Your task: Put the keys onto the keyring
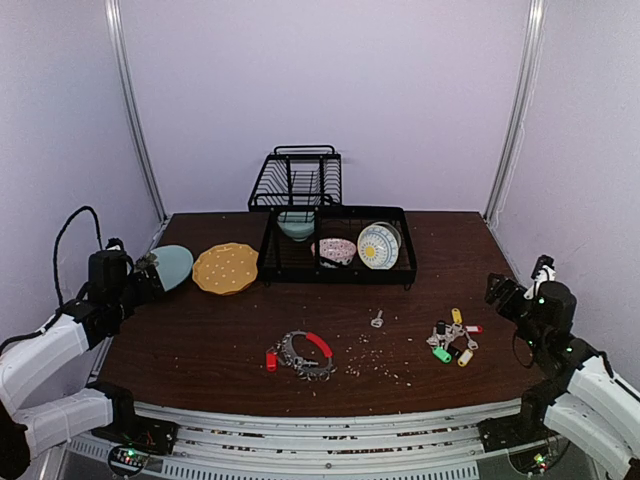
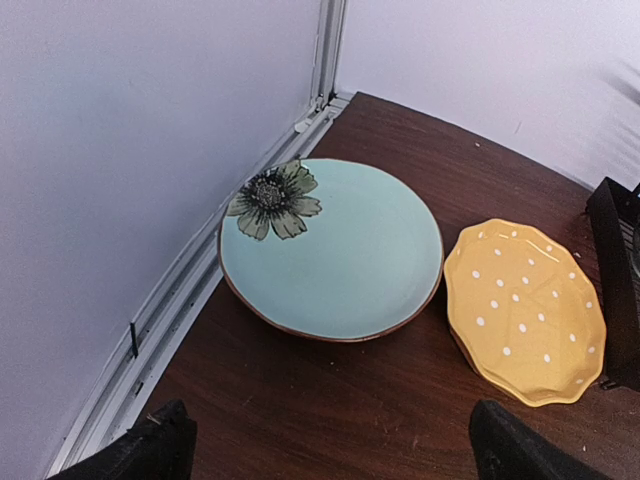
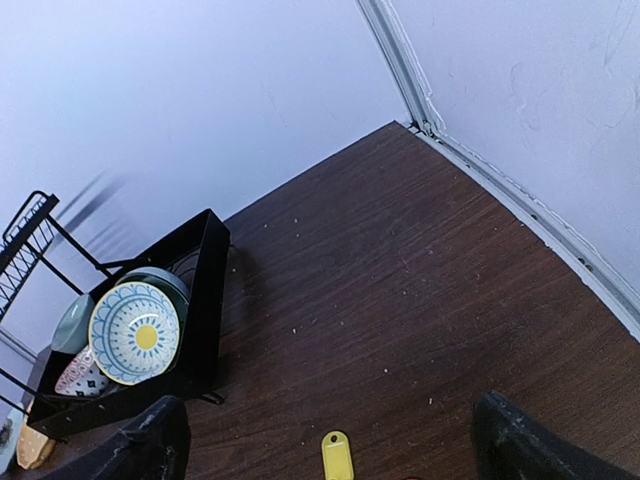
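Note:
The keyring (image 1: 305, 353) lies on the dark wood table near the front middle, a large metal ring with a red-sleeved arc, fringed with small silver keys (image 1: 293, 347) and a red tag (image 1: 271, 360). A lone tiny silver key (image 1: 377, 320) lies to its right. My left gripper (image 1: 150, 270) is open and empty at the far left by the plates; its black fingertips (image 2: 150, 450) show wide apart. My right gripper (image 1: 497, 288) is open and empty at the far right, its fingertips (image 3: 140, 445) spread over bare table.
A bunch with green, yellow and black tags (image 1: 452, 340) lies right of centre; one yellow tag (image 3: 337, 455) shows in the right wrist view. A teal plate (image 2: 330, 245) and yellow dotted plate (image 2: 525, 310) sit at left. A black dish rack (image 1: 337, 245) holds bowls at the back.

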Action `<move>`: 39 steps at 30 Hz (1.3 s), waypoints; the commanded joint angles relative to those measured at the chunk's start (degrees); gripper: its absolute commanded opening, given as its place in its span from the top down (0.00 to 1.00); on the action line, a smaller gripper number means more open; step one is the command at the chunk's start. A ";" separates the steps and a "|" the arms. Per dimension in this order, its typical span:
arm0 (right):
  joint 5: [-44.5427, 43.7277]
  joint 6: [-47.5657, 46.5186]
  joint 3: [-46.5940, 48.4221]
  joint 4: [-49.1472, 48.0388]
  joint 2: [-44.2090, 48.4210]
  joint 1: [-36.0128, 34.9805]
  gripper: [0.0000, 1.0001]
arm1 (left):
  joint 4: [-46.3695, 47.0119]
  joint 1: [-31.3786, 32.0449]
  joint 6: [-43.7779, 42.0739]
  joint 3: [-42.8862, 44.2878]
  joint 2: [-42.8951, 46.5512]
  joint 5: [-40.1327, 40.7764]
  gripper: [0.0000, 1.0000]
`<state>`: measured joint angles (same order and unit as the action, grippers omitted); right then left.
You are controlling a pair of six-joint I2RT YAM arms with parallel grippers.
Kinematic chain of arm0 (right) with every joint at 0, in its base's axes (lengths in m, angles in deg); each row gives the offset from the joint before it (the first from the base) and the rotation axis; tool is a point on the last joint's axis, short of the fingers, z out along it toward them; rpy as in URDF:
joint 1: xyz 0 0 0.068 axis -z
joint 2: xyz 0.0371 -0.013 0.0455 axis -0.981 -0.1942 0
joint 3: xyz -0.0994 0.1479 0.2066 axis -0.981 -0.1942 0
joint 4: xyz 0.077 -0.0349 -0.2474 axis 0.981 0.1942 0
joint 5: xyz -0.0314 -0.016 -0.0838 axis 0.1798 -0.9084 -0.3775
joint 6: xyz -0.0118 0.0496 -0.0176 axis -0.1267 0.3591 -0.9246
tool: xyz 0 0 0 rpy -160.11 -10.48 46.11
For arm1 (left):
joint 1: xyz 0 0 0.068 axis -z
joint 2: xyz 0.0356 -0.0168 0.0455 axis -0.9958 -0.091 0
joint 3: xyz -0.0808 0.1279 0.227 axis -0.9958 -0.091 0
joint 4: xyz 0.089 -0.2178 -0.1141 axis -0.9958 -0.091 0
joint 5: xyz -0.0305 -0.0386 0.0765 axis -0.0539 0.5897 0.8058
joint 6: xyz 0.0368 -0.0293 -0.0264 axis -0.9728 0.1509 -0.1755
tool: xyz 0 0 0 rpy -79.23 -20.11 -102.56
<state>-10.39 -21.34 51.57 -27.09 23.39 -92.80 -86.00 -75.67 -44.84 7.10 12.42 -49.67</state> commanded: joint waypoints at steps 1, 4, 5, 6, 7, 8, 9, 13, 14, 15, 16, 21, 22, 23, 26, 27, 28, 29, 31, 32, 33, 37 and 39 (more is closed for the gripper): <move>-1.71 7.03 0.70 -1.31 3.18 0.20 0.00 | 2.19 -0.06 -0.47 1.45 0.27 -1.28 0.02; -0.79 9.56 0.85 -3.13 8.57 0.21 0.00 | 2.09 -0.05 -2.73 2.53 0.61 -3.41 0.02; 0.19 8.19 -0.83 -6.55 10.86 0.21 0.00 | 2.09 -0.09 -3.60 3.07 0.80 -4.39 0.02; 3.50 5.63 -2.95 -10.63 13.25 0.20 0.00 | 2.16 -0.06 -4.59 3.62 1.02 -5.76 0.02; 6.92 4.71 -5.46 -14.48 15.41 0.20 0.00 | 2.45 -0.10 -6.14 4.15 1.37 -7.80 0.02; 7.21 6.87 -6.11 -16.20 17.38 0.20 0.00 | 3.09 -0.08 -7.43 4.67 1.75 -11.09 0.02; 7.60 8.71 -6.19 -15.99 18.38 0.20 0.00 | 4.31 -0.10 -8.77 4.77 2.00 -15.19 0.02; 19.77 8.97 -1.97 -14.35 11.73 0.20 0.00 | 12.55 -0.11 -11.50 2.25 1.29 -37.74 0.02; 24.40 9.08 -0.55 -14.41 8.28 0.08 0.00 | 13.70 -0.06 -11.40 2.12 0.21 -41.95 0.02; 28.90 9.49 0.92 -14.35 4.82 -0.08 0.00 | 14.38 0.07 -11.45 2.37 -1.05 -45.42 0.02; 33.12 10.03 2.52 -14.18 -0.38 -0.88 0.00 | 14.59 0.28 -11.59 2.82 -2.46 -48.22 0.02; 29.93 6.82 11.65 -5.07 -16.23 -16.68 0.00 | 13.58 4.28 -13.06 4.65 -8.52 -55.57 0.02; 25.55 5.19 13.58 -2.99 -18.76 -21.82 0.00 | 12.81 5.09 -13.57 4.92 -9.32 -55.33 0.02; 20.57 3.83 15.69 -1.08 -21.38 -26.68 0.00 | 11.75 5.72 -14.06 5.18 -9.88 -54.15 0.02; 9.46 1.56 23.12 5.92 -31.55 -38.10 0.03 | 8.72 6.35 -15.16 6.24 -10.92 -51.08 0.02; 7.72 1.62 25.98 8.44 -35.81 -40.45 0.03 | 8.27 6.41 -15.32 6.39 -11.03 -50.43 0.02; 7.09 1.75 29.14 10.90 -39.69 -42.15 0.04 | 7.91 6.39 -15.34 6.51 -10.97 -49.68 0.02; 7.32 1.76 32.26 12.86 -44.17 -43.57 0.04 | 7.55 6.37 -15.34 6.56 -10.96 -48.93 0.02; 8.96 1.21 38.58 16.38 -52.64 -45.97 0.09 | 7.02 6.41 -15.34 6.83 -11.03 -48.21 0.02; 9.80 0.67 42.80 18.25 -56.92 -47.22 0.14 | 6.90 6.33 -15.27 6.96 -11.10 -48.49 0.02; 10.04 0.32 46.62 20.33 -60.92 -48.36 0.18 | 6.85 6.32 -15.25 7.06 -11.22 -49.12 0.02; 8.67 -0.24 58.65 28.95 -73.67 -50.44 0.26 | 6.44 6.34 -15.04 7.12 -10.91 -49.06 0.02; 7.21 -0.49 64.56 34.42 -78.98 -50.37 0.29 | 5.89 6.32 -15.07 7.39 -10.77 -48.05 0.02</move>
<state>0.56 -20.64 108.14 -6.26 -48.65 -142.68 -79.73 -69.40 -59.04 12.74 1.33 -98.78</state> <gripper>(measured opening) 0.727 0.982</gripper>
